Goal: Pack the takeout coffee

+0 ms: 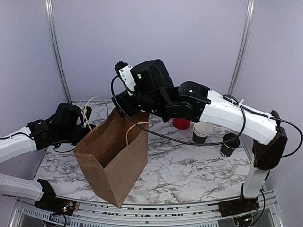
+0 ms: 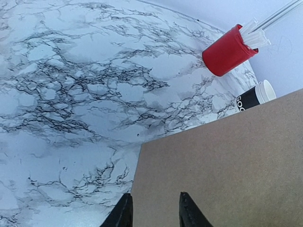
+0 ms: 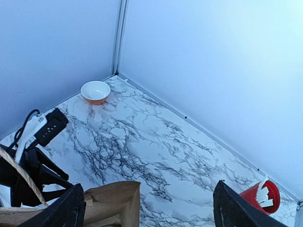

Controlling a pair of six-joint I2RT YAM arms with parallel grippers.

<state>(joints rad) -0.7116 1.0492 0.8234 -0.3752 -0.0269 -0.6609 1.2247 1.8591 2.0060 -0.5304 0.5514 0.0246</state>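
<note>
**One lidded coffee, outside the bag**

The single takeout coffee (image 1: 230,144) stands upright at 3 o'clock on the marble tabletop (image 1: 189,170). At its 10 o'clock is one stack of lidless cups (image 1: 202,132), and beyond that one red cup (image 1: 181,123). One brown paper bag (image 1: 113,156) stands open at 8 o'clock. The right jaws gape wide and empty above its far rim. The left jaws are narrow at its side; I cannot tell whether they pinch it.

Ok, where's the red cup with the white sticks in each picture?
Top external: the red cup peeks out near the middle, right of the bag's top, mostly hidden.
Left wrist: top right, tilted in the picture.
Right wrist: bottom right corner.
Shared landmark: the brown paper bag, in all three views.
</note>
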